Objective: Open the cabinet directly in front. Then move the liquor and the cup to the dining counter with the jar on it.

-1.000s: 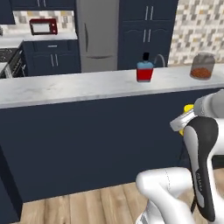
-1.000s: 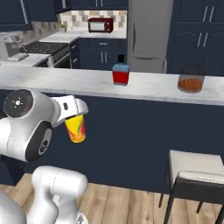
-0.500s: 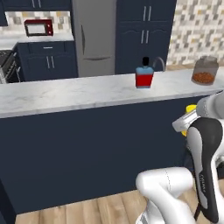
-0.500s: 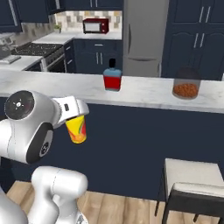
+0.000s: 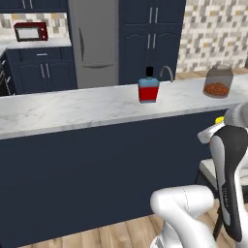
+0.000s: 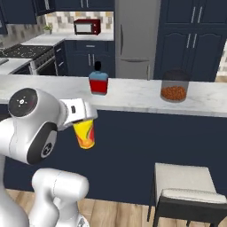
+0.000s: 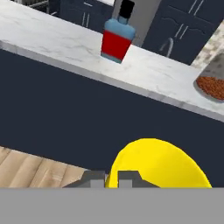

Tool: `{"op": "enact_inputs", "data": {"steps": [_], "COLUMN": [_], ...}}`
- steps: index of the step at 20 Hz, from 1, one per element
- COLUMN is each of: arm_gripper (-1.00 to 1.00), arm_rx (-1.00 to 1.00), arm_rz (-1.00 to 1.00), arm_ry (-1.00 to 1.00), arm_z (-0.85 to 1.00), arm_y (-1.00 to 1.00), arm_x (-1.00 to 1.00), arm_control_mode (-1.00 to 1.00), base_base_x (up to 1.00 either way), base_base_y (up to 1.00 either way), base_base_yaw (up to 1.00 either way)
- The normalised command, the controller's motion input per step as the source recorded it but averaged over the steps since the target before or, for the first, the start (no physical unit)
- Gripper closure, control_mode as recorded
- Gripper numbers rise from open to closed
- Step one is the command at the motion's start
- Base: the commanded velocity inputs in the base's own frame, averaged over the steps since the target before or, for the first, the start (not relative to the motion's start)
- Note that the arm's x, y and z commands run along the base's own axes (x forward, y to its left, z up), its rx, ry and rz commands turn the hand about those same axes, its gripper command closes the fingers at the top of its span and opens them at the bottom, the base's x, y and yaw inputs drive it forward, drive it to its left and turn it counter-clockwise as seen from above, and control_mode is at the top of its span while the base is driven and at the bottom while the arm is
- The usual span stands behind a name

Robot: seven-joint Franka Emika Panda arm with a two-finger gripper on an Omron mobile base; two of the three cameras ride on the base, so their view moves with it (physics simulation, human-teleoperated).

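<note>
My gripper (image 6: 83, 119) is shut on the rim of the yellow cup (image 6: 84, 133), which has a red-orange mark and hangs in front of the navy base, below the top. The hand view has the cup (image 7: 157, 164) large at the bottom, right by my gripper (image 7: 107, 179). On the dining counter (image 6: 133, 95) stands the liquor (image 6: 98, 82), upright, with the jar (image 6: 174, 86) to its right. The left base view has the liquor (image 5: 148, 89), the jar (image 5: 217, 82), the marble top (image 5: 72, 109), and my gripper (image 5: 213, 131) with a bit of yellow cup (image 5: 219, 119). The cabinet is out of view.
A stool (image 6: 188, 195) with a pale seat stands on the wooden floor against the counter's base, to my right. Behind the counter are a grey fridge (image 6: 137, 35), a red microwave (image 6: 86, 26), a stove (image 6: 26, 57) and tall navy doors.
The whole picture has shifted: the base has driven nearer the counter and the liquor and jar look bigger. The cup stays in my shut gripper.
</note>
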Motion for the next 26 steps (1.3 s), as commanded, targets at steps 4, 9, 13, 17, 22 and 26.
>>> {"op": "enact_inputs", "data": {"steps": [4, 9, 13, 17, 22, 26], "arm_gripper": [1.0, 1.0, 1.0, 1.0, 1.0, 1.0], "arm_rx": [0.0, 0.0, 0.0, 0.0, 0.0, 0.0], "arm_rz": [-0.37, -0.22, 0.0, 0.02, 0.0, 0.0], "arm_ry": [0.21, 0.01, -0.15, -0.2, -0.09, -0.02], "arm_z": [0.71, 0.99, 0.34, 0.0, 0.0, -0.06], "arm_y": [-0.72, -0.12, -0.12, -0.11, -0.06, 0.0], "arm_x": [-0.05, 0.24, 0.19, 0.07, 0.62, 0.78], "arm_control_mode": [-1.0, -1.0, -1.0, -1.0, -1.0, -1.0], "base_base_x": [0.0, 0.0, 0.0, 0.0, 0.0, 0.0], "base_base_y": [0.0, 0.0, 0.0, 0.0, 0.0, 0.0], "base_base_yaw": [0.0, 0.0, 0.0, 0.0, 0.0, 0.0]}}
